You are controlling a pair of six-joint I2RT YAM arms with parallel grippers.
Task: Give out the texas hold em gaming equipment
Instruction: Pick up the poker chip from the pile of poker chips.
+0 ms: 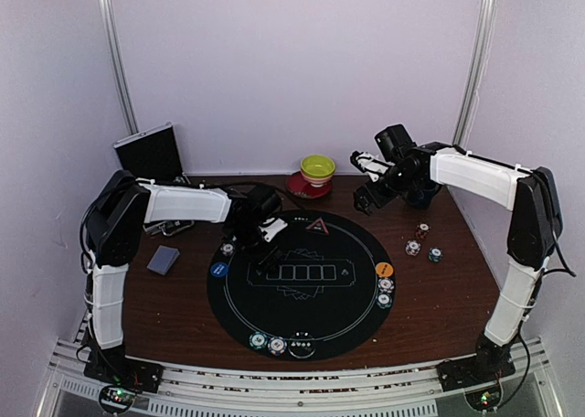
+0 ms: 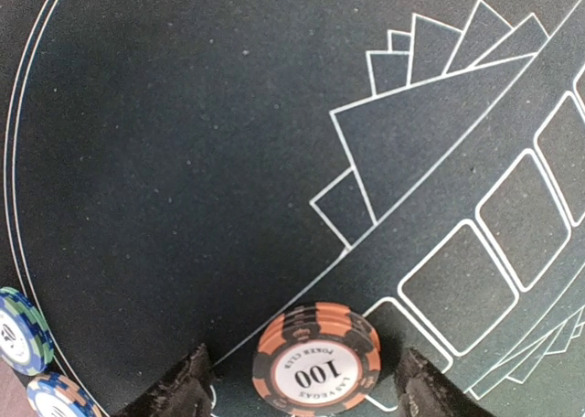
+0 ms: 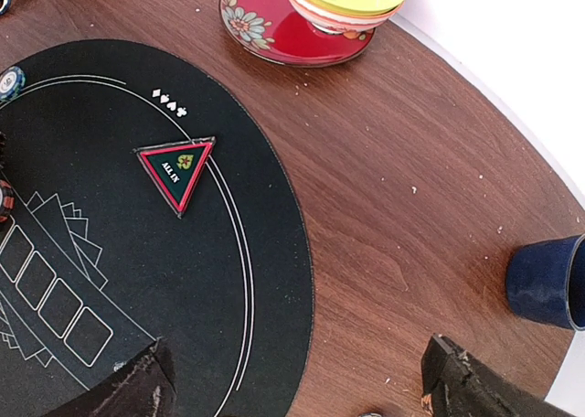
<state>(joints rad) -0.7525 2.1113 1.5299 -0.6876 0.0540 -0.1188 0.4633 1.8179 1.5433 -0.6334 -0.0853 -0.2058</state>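
A short stack of orange-and-black poker chips point(image 2: 317, 360) marked 100 lies on the black round mat point(image 1: 302, 321), left of its printed card boxes. My left gripper point(image 2: 302, 385) straddles the stack, open, with a gap between the chips and each finger. My right gripper point(image 1: 366, 196) hangs open and empty above the mat's far right edge. Three short stacks of chips point(image 1: 422, 243) lie on the wood at the right. The grey-blue card deck point(image 1: 164, 260) lies left of the mat. A blue button point(image 1: 219, 270) and an orange button point(image 1: 384, 269) sit on the mat's rim.
Chips sit at the mat's near rim point(image 1: 268, 344), right rim point(image 1: 385, 292) and far left point(image 1: 227, 249). A triangular all-in marker point(image 3: 178, 170) lies at the mat's far side. The bowl point(image 1: 317, 168) on its red saucer point(image 3: 260, 28) and the blue mug point(image 3: 548, 282) stand at the back.
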